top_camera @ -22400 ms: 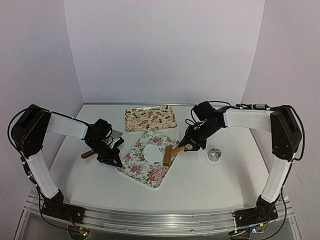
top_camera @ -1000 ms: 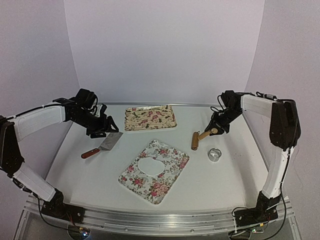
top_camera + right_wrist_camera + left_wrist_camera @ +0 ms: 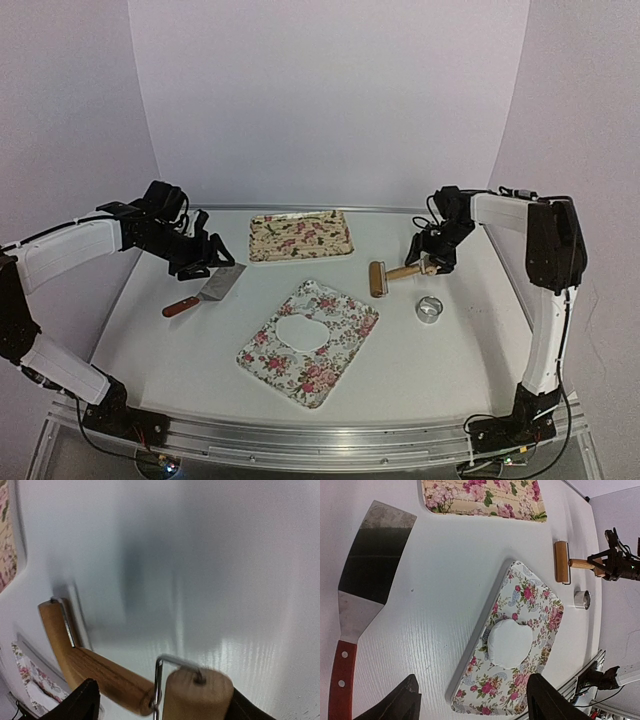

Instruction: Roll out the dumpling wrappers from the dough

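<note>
The dough (image 3: 301, 328) is a flattened white patch, roughly round with a notch, lying on the near flowered tray (image 3: 335, 360); the left wrist view shows the dough (image 3: 509, 643) and the tray (image 3: 541, 607) too. Dumpling wrappers are out of view. A wooden roller (image 3: 379, 278) lies on the table right of the tray. My right gripper (image 3: 431, 262) is open around the handle end; in the right wrist view the roller (image 3: 110, 677) sits between the wide-apart jaws of that gripper (image 3: 162, 703). My left gripper (image 3: 207, 255) hangs open at the far left, and nothing sits between the jaws of this gripper (image 3: 472, 702).
A red-handled metal spatula (image 3: 205, 292) lies just beside the left gripper, seen also in the left wrist view as the spatula (image 3: 365, 580). A small metal ring (image 3: 429, 309) stands near the roller. A second flowered tray (image 3: 300, 236) sits at the back.
My right gripper has opened off the roller's handle. The roller has swung round, its drum now further left on the table. The left arm has barely shifted.
</note>
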{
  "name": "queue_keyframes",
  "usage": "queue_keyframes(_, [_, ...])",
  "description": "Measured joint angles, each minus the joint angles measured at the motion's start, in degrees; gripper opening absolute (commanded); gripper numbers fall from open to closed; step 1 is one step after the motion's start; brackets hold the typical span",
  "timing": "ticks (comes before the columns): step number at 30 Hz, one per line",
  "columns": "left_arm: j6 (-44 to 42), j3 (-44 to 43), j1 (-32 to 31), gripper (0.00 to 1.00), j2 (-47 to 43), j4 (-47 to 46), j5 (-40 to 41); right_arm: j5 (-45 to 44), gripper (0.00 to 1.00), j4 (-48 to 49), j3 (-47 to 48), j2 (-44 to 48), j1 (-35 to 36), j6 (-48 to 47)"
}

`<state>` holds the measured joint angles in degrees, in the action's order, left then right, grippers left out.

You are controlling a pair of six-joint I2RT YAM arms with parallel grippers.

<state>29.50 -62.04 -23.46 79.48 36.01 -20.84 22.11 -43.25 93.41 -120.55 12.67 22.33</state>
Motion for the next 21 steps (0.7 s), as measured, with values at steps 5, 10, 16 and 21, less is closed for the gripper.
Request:
queue_keyframes(5, [-0.9, 0.0, 0.0, 0.73, 0.0, 0.0, 0.1, -7.2, 0.96, -0.3, -3.6, 0.3, -0.3, -1.9])
queue_keyframes(10, [-1.1, 0.2, 0.0, 0.73, -0.2, -0.7, 0.9, -11.9, 0.97, -1.4, -7.9, 5.2, -0.9, -2.9])
queue_keyframes(16, [-1.2, 2.7, 0.0, 0.71, -3.4, -2.8, 3.1, -12.5, 0.89, -2.2, -13.6, 18.9, -1.2, -2.7])
queue_keyframes(21, [-1.1, 4.5, 0.0, 0.71, -5.7, -3.5, 4.4, -10.4, 0.75, -3.0, -20.4, 27.1, -0.7, -1.0])
